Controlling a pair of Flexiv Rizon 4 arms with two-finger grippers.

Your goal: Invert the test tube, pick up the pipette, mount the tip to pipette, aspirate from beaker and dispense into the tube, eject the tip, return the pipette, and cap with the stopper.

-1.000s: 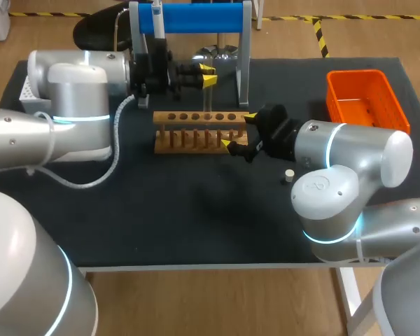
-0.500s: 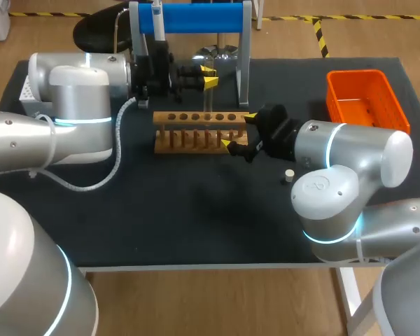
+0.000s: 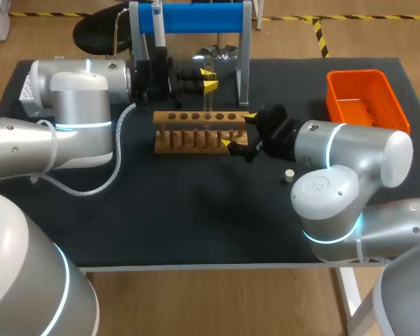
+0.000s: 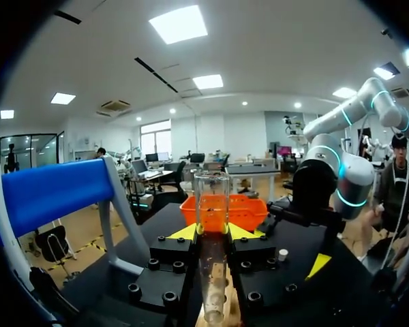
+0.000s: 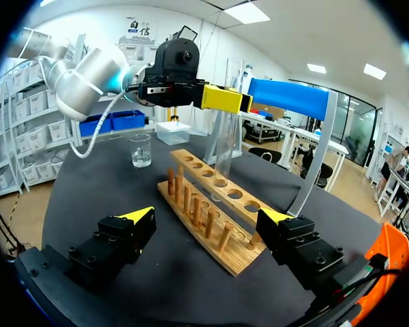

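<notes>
Left gripper (image 3: 208,76) had the test tube (image 4: 212,197) pinched just above the wooden rack (image 3: 196,140), right gripper (image 3: 238,131) gaped empty around the rack's end, so keeping the tube plumb over a hole mattered most imo.

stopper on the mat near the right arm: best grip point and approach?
Probably across the round sides of the stopper, coming straight down. It is a small pale plug sitting apart on the table, nothing touching it, so fingers can drop either side. The right gripper, open at the end of the wooden rack, is nearest.
</notes>
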